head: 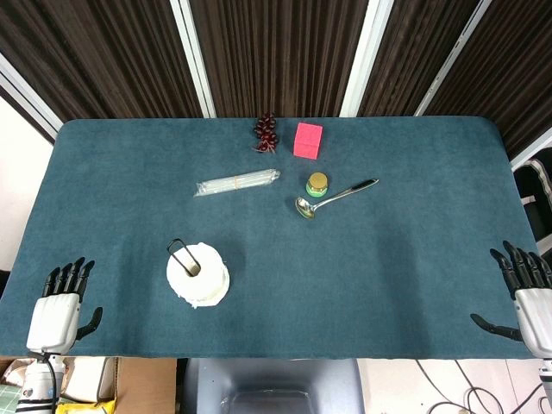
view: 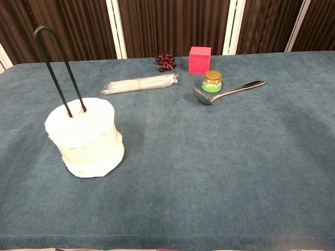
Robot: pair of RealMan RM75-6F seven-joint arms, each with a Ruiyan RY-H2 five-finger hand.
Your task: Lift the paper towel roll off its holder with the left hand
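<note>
The white paper towel roll (head: 198, 274) (view: 87, 138) stands upright on the blue table, threaded on a black wire loop holder (head: 179, 250) (view: 56, 69) that rises well above it. My left hand (head: 62, 302) hovers over the table's near left corner with its fingers apart and nothing in it, well to the left of the roll. My right hand (head: 528, 289) hovers over the near right edge, fingers spread and holding nothing. Neither hand shows in the chest view.
A bundle of clear straws (head: 236, 182) (view: 139, 83) lies behind the roll. Further back are dark grapes (head: 266, 133) and a pink cube (head: 308, 140); to the right of the straws are a small green jar with a gold lid (head: 317, 185) and a metal spoon (head: 335, 197).
</note>
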